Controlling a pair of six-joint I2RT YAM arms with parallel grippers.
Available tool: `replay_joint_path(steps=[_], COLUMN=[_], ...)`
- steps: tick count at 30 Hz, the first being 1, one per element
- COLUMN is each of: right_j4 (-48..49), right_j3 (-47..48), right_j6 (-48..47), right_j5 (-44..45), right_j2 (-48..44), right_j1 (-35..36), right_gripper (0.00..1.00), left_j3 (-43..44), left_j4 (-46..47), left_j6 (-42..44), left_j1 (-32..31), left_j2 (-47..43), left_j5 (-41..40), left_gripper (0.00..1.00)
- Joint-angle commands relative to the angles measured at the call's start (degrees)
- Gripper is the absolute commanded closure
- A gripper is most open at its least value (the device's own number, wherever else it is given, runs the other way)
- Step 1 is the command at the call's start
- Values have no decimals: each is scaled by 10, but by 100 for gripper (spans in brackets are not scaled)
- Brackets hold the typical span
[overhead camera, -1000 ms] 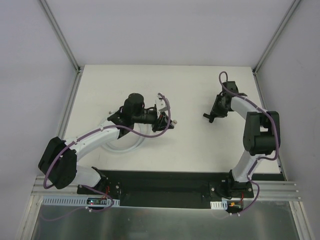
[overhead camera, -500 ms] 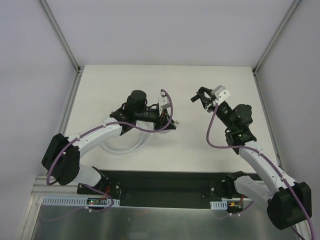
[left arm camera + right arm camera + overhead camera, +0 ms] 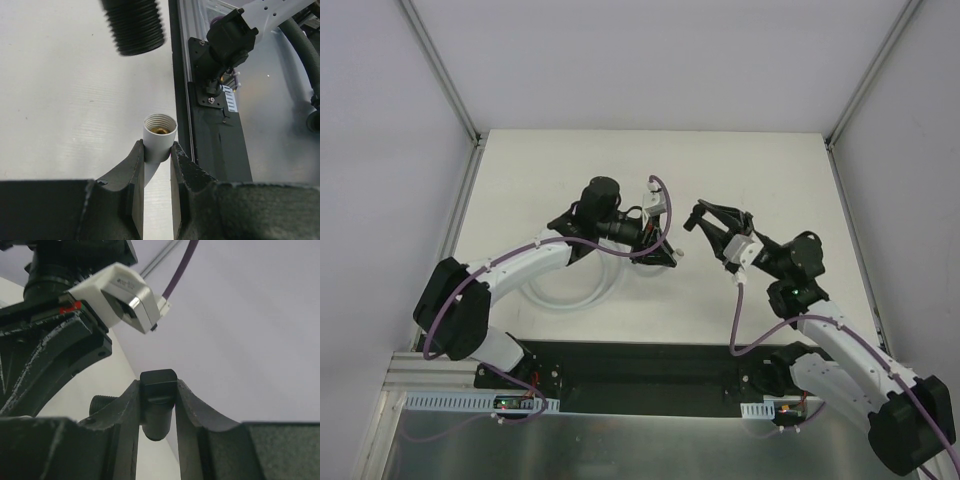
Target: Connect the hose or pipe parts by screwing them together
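Note:
My left gripper [image 3: 156, 148] is shut on the white hose's end [image 3: 160, 136], whose open threaded mouth points up and away in the left wrist view. The rest of the white hose [image 3: 575, 293] lies looped on the table under the left arm. My right gripper [image 3: 158, 386] is shut on the black T-shaped connector [image 3: 158, 392], with a threaded stub [image 3: 102, 402] sticking out to its left. That threaded end [image 3: 135, 24] hangs just above and left of the hose mouth, apart from it. From the top view the left gripper [image 3: 665, 252] and the right gripper [image 3: 696, 216] nearly meet at mid-table.
The left arm's wrist camera [image 3: 126, 292] and black wrist body [image 3: 45, 335] fill the upper left of the right wrist view, close to the connector. A black base plate [image 3: 650, 362] runs along the table's near edge. Purple cables [image 3: 738, 300] trail from both arms.
The right arm has swung from the table's right side to the middle, bringing the connector up to the left gripper. The left gripper has shifted slightly right with the hose end.

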Motion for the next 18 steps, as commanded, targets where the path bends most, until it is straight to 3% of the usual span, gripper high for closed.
replay_joint_path(steps=[1, 11, 18], right_j4=[46, 0, -14], right_j3=[-7, -48, -66], right_j6=[-47, -108, -126], right_j5=[-74, -67, -51], right_j2=[-48, -93, -116], right_j1=[8, 47, 58], right_gripper=[99, 99, 99], left_j3=[29, 43, 48], left_j4=[34, 70, 98], left_j6=[-32, -60, -82], left_j1=[-7, -3, 4], left_j2=[8, 35, 53], left_j5=[60, 156, 172], left_gripper=[100, 100, 100])
